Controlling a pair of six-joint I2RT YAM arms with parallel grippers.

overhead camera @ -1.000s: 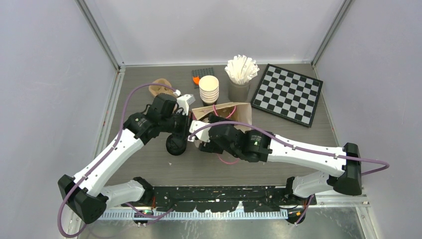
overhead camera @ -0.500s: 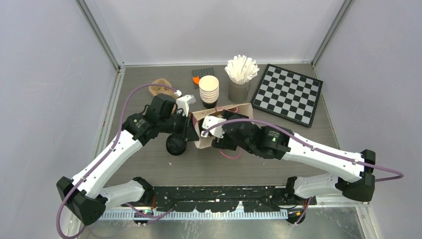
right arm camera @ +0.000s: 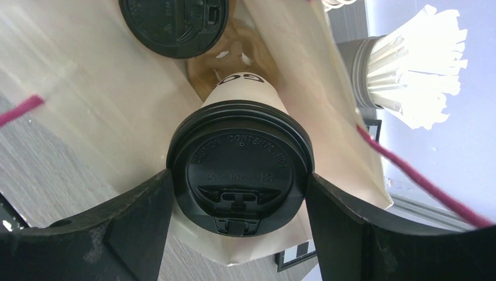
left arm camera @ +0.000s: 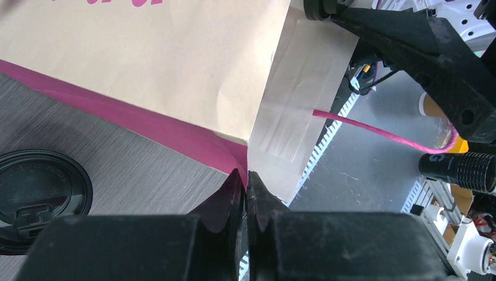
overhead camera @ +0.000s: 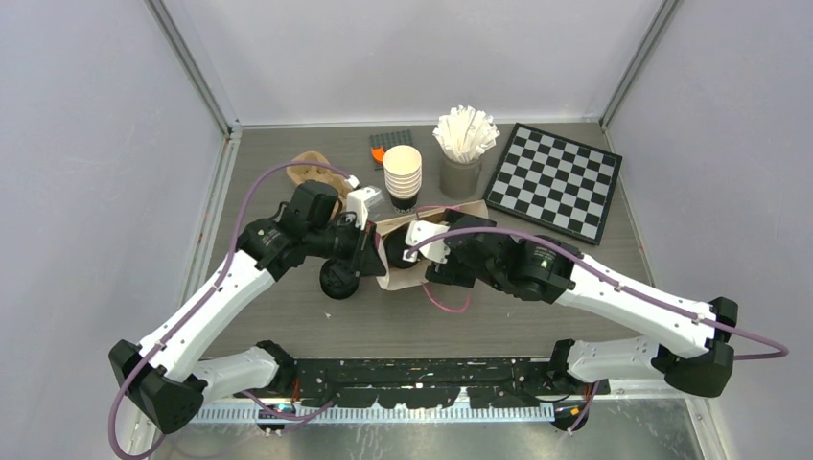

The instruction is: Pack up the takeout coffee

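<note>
Right tool [right arm camera: 237, 196] is clamped on a lidded cup [right arm camera: 240, 152], held base-first in the mouth of the bag [right arm camera: 88, 117]. Left tool [left arm camera: 247, 186], jaws together, pinches the bag's edge. At the cup's 12 o'clock sits another lid [right arm camera: 172, 20], perhaps on a cup already packed; releasing this one is left.

Takeout coffee, three pieces; small paper cups under round black plastic lids with embossed lettering and a sip tab.

cup one [right arm camera: 238, 175]: cream-white wall with dark print; clamped at the lid between the fingers of the right gripper [right arm camera: 240, 202]; tilted, lid toward the wrist, base sunk into the open mouth of the paper bag [overhead camera: 468, 218].

cup two [overhead camera: 337, 279]: upright on the surface, left of centre, nearer the near edge than the far; just beside the bag's left side; only the black lid showing from above.

cup three: already inside the paper bag; black lid showing.
</note>
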